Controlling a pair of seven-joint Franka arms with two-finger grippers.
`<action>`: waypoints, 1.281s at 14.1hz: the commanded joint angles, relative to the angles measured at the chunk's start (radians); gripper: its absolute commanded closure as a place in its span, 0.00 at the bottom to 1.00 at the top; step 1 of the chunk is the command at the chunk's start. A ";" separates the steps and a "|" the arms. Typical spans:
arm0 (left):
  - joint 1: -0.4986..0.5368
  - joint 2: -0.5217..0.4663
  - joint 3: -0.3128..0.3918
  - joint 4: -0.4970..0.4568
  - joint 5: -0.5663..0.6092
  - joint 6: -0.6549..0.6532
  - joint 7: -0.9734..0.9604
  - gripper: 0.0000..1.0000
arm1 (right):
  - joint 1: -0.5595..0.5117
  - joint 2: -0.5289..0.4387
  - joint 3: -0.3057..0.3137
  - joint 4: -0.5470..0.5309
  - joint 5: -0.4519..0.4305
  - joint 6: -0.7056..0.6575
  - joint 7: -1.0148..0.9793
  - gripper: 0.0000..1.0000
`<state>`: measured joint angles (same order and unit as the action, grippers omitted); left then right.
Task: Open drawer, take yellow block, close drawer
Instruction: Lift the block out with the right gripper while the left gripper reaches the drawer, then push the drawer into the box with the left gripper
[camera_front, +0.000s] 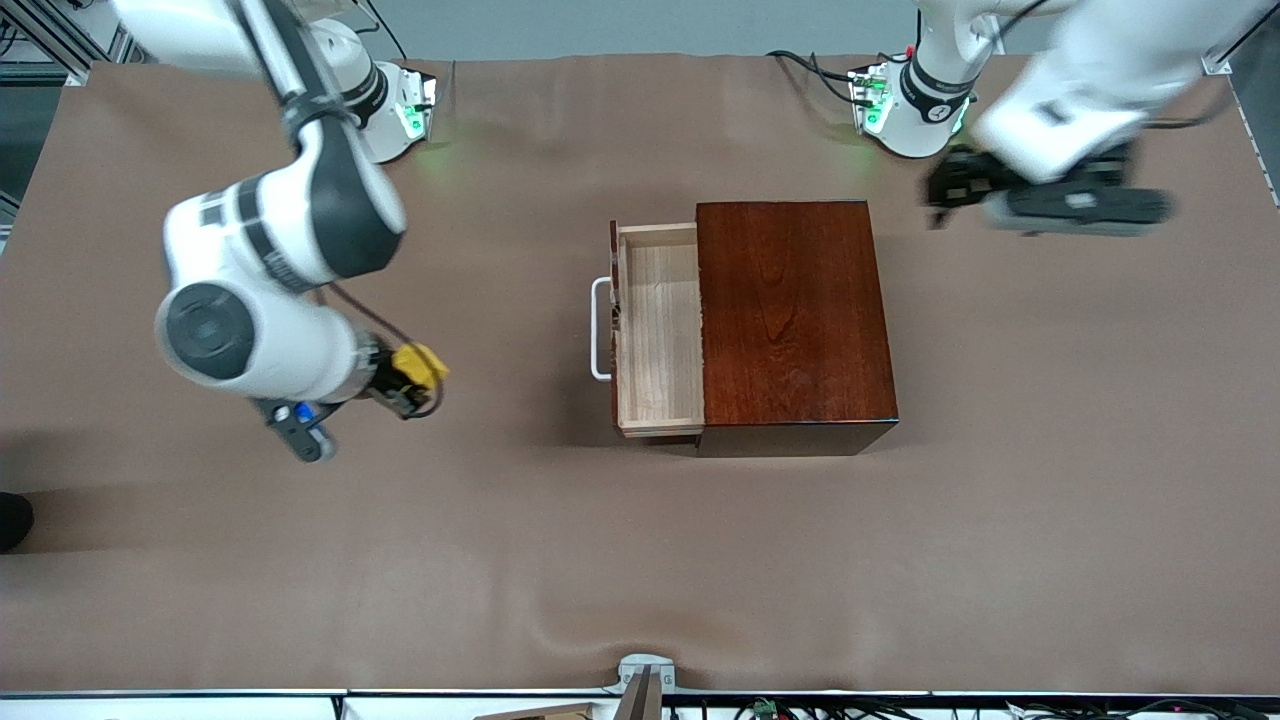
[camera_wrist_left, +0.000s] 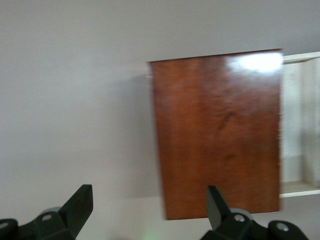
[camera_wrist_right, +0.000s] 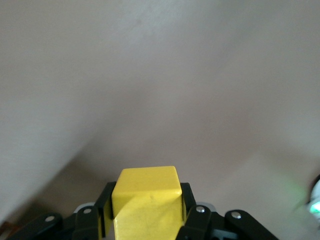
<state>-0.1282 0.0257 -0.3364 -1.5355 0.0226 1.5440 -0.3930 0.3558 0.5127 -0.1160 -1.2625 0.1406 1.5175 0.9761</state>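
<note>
The dark reddish-brown box (camera_front: 795, 320) stands mid-table. Its pale-wood drawer (camera_front: 658, 330) is pulled out toward the right arm's end, white bar handle (camera_front: 599, 330) outermost; the part of the tray that shows holds nothing. My right gripper (camera_front: 415, 375) is shut on the yellow block (camera_front: 420, 364) and holds it above the cloth, apart from the drawer. In the right wrist view the block (camera_wrist_right: 147, 197) sits between the fingers. My left gripper (camera_front: 945, 190) is open and empty, in the air near the left arm's base, beside the box. The left wrist view shows the box (camera_wrist_left: 217, 132) and drawer (camera_wrist_left: 300, 125).
A brown cloth (camera_front: 640, 560) covers the whole table. The two arm bases (camera_front: 395, 100) stand along the edge farthest from the front camera. A small metal bracket (camera_front: 645, 675) sits at the edge nearest that camera.
</note>
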 joint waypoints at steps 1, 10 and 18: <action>-0.081 0.211 -0.067 0.187 0.005 -0.009 -0.273 0.00 | -0.113 -0.051 0.016 -0.105 0.001 -0.004 -0.288 1.00; -0.633 0.581 0.167 0.397 0.089 0.346 -0.979 0.00 | -0.303 -0.109 0.015 -0.437 -0.110 0.286 -0.897 1.00; -0.945 0.864 0.448 0.508 0.080 0.642 -1.340 0.00 | -0.397 -0.076 0.015 -0.660 -0.114 0.635 -1.200 1.00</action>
<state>-1.0367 0.8150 0.0583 -1.1010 0.0911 2.1479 -1.6681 -0.0098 0.4611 -0.1210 -1.8762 0.0387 2.1151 -0.1796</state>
